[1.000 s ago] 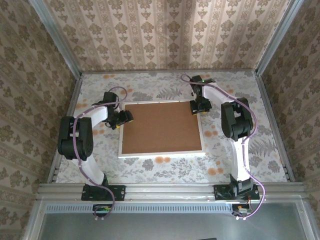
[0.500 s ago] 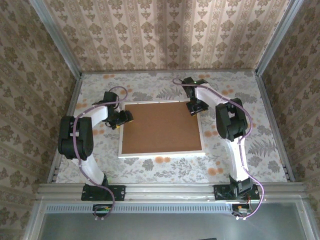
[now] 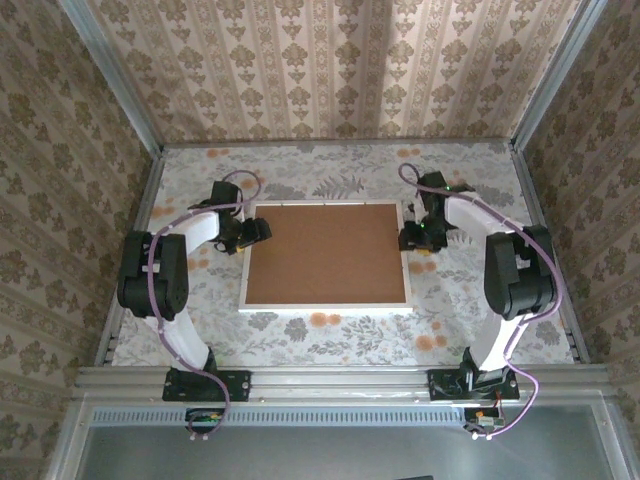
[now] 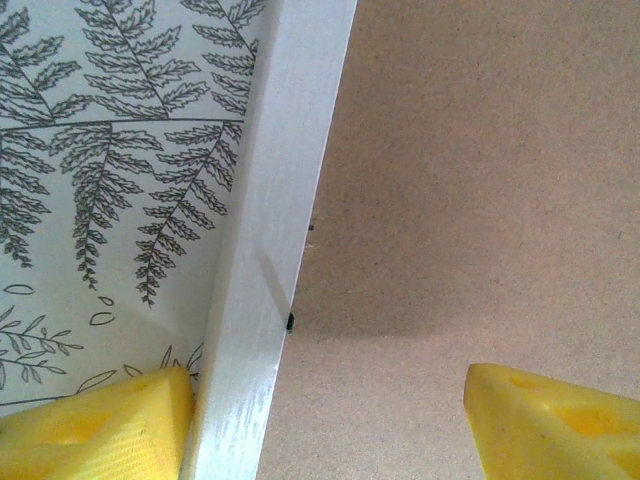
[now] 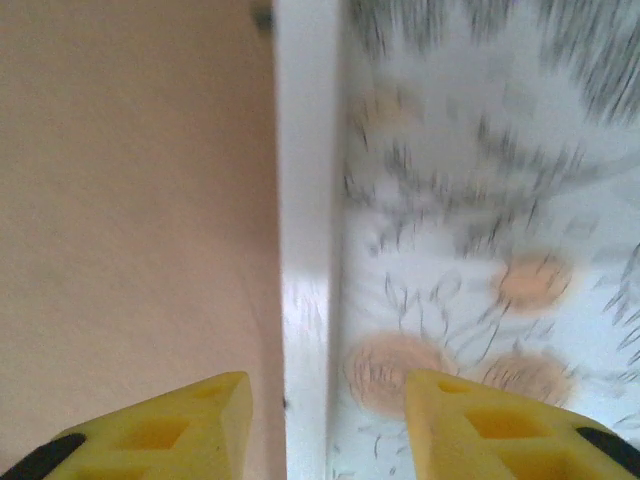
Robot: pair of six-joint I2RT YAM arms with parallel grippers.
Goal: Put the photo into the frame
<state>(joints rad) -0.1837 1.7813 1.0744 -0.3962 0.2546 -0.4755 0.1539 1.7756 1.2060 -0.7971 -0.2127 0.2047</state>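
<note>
Both open and empty, left gripper point(image 3: 262, 232) and right gripper point(image 3: 408, 238) straddle the frame point(image 3: 325, 307); backing board point(image 3: 325, 250) in, photo presumably underneath.

Frame rim: you see paint on the thin white rectangular frame point(image 4: 265, 230), with faint brushed grain and a slight sheen.
Backing: the plain brown board point(image 4: 480, 170) looks to you like pressed fibreboard, matt and finely speckled.
Desk: your desk point(image 3: 330, 335) has a matt fern-and-flower printed cover; paper or cloth, you cannot tell.
Pincer tips: the yellow fingertips point(image 4: 100, 430) of your left pincer point(image 4: 330, 430) look like finely ridged, 3D-printed plastic, like those of the right pincer point(image 5: 325, 425).
Rail: the grey near-edge rail point(image 3: 340, 380) looks like dull bare metal.
</note>
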